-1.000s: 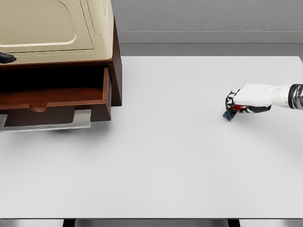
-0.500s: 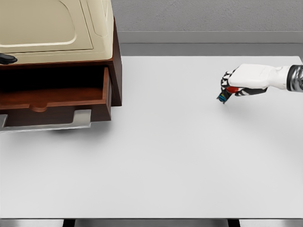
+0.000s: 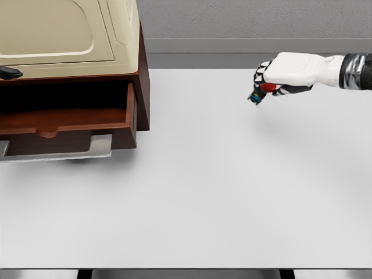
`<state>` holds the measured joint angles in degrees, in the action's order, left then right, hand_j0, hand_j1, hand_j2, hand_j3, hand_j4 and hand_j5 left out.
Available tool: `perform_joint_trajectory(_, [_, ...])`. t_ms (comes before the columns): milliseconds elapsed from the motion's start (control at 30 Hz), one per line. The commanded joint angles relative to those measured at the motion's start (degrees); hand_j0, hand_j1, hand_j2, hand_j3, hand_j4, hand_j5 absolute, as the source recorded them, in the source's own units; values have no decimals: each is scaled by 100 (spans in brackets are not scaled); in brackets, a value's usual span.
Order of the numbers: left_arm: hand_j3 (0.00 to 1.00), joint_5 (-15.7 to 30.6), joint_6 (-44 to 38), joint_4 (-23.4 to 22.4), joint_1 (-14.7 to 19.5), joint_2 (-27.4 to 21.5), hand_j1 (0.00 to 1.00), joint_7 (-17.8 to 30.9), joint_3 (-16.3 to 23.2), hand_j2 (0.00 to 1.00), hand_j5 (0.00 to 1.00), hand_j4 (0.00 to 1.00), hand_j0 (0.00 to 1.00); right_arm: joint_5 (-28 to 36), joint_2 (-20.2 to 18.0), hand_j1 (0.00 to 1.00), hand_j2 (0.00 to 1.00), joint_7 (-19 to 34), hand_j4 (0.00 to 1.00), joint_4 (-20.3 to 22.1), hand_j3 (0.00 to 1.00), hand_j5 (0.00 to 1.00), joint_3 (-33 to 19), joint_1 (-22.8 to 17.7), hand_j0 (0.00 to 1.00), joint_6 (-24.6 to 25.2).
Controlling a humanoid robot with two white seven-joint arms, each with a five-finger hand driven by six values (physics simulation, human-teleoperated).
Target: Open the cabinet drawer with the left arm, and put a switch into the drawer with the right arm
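The switch (image 3: 256, 96), small with red and blue parts, is up in the air over the white table (image 3: 232, 192), held tight in the right hand (image 3: 285, 72). The brown cabinet drawer (image 3: 67, 125) is pulled open, far left.
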<state>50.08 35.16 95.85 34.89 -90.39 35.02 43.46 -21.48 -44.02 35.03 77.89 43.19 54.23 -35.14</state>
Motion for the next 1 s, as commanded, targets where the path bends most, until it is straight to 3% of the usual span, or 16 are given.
perform_joint_trajectory(0, [100, 46, -16, 4, 0, -5, 100, -2, -5, 100, 100, 100, 100, 21, 156, 38, 38, -3, 38, 16, 38, 38, 23, 9, 38, 14])
perform_joint_trajectory(300, [100, 45, -16, 4, -9, 4, 100, -2, -5, 100, 100, 100, 100, 21, 438, 38, 38, -3, 38, 376, 38, 38, 23, 343, 38, 14])
perform_joint_trajectory(767, [100, 37, -16, 4, -9, 4, 100, -2, -5, 100, 100, 100, 100, 12, 1141, 38, 38, -3, 38, 851, 38, 38, 568, 870, 38, 14])
perform_joint_trajectory(967, [100, 28, -16, 4, -9, 22, 100, -2, 4, 100, 100, 100, 100, 12, 1255, 38, 38, -3, 38, 1404, 38, 38, 823, 1046, 38, 14])
